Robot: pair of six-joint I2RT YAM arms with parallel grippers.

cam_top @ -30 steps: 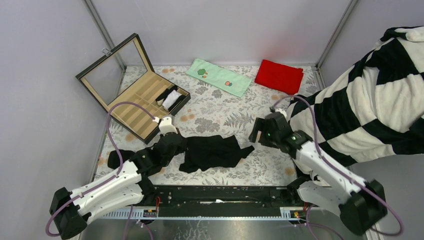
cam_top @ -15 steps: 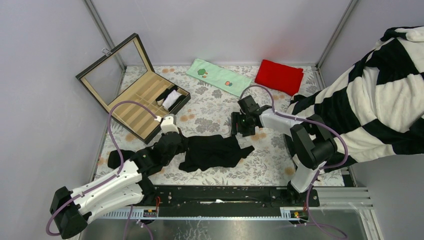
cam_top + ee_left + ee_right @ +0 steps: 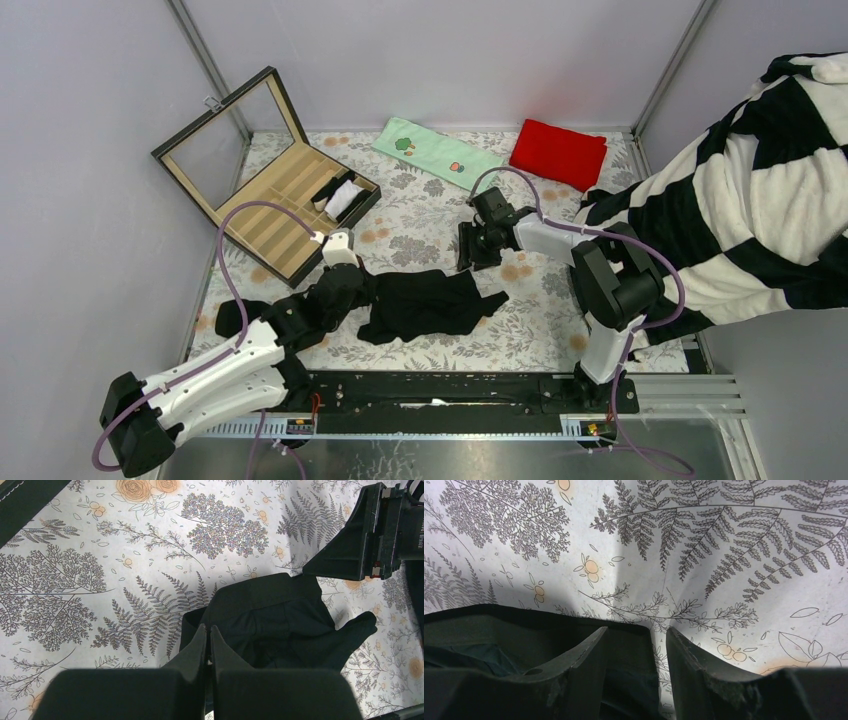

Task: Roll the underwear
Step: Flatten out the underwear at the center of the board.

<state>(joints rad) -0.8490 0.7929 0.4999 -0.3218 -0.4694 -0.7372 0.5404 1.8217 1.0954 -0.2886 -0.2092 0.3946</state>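
Underwear (image 3: 425, 305) lies spread flat, mid-table (image 3: 440, 220), slightly toward the near edge, with a tab of cloth sticking out on its right side. Your left gripper (image 3: 208, 628) is pressed together, tips on the garment's left edge. You cannot tell from the wrist view whether any cloth is nipped between them. Your right gripper (image 3: 636, 631) is down at the far right corner, fingers (image 3: 694, 670) parted with a clear gap. The black hem runs under the left finger and into that gap, with floral table showing beyond the tips. Nothing is pinched there. A small black lump (image 3: 232, 318) sits at the near left beside the left arm. Box (image 3: 265, 195) is open at the far left, with a black-and-white roll (image 3: 340, 198) in one right-end compartment. Green towel (image 3: 440, 155) and red cloth (image 3: 558, 152) lie along the far edge. Striped blanket (image 3: 740, 200) hangs over the right side.
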